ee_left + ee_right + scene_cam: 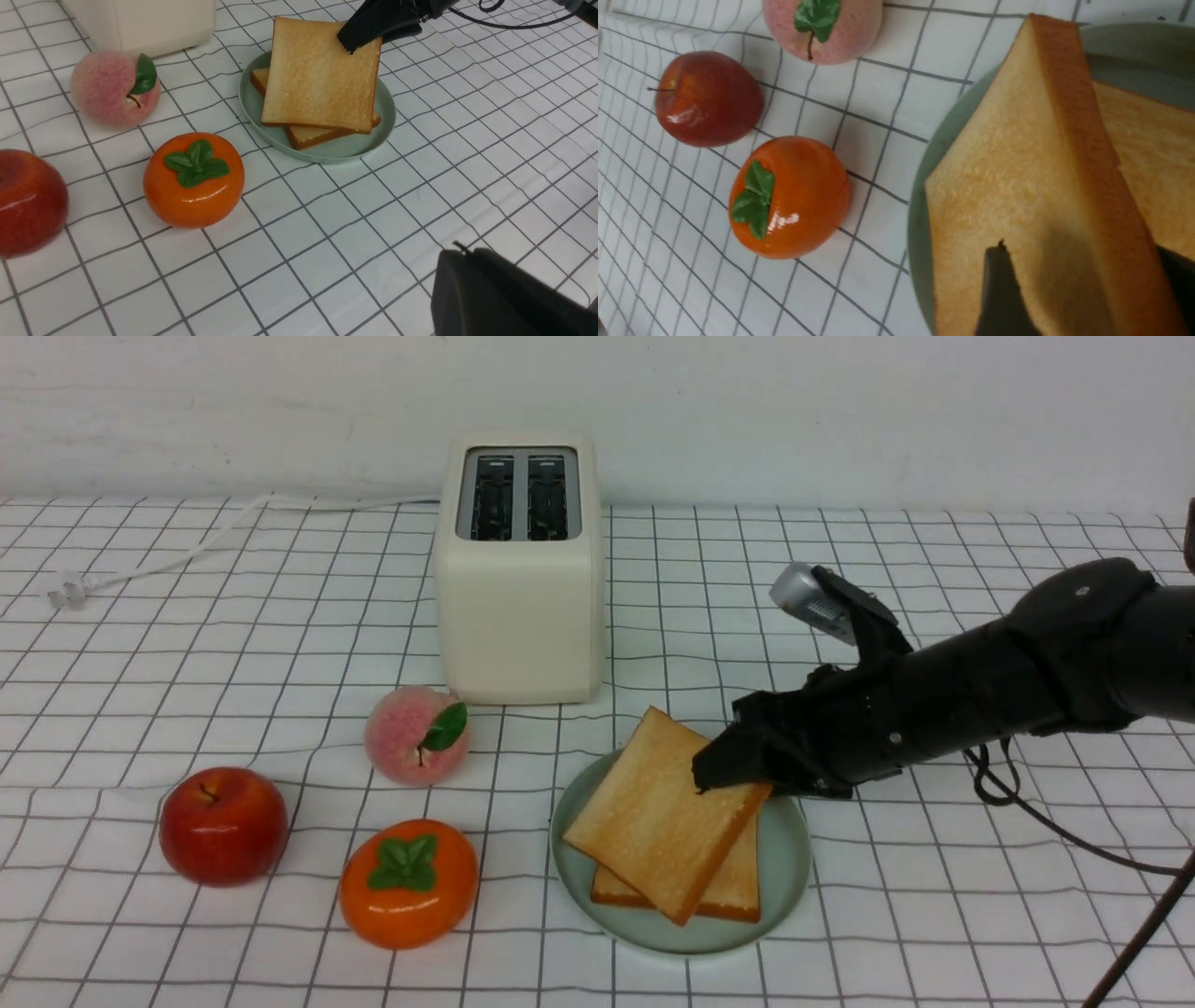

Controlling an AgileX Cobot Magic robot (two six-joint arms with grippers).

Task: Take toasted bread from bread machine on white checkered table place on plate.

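Two slices of toasted bread are on the pale green plate (784, 882) (336, 150) (920, 224). The lower slice (733, 893) (308, 135) (1153, 154) lies flat. The upper slice (653, 812) (317, 79) (1008, 177) leans on it, its far edge raised. My right gripper (724, 775) (350, 39) (1080, 249) straddles that raised edge with its jaws apart; one finger stands clear of the face and casts a shadow on it. The bread machine (518, 569) (140, 18) stands behind with both slots bare. My left gripper (462, 252) hovers shut over the white checkered table (934, 915), holding nothing.
A peach (415, 735), a red apple (222, 825) and an orange persimmon (408, 882) sit left of the plate. The toaster's white cord (187, 555) runs back left to a plug (65, 593). A wall closes the far side.
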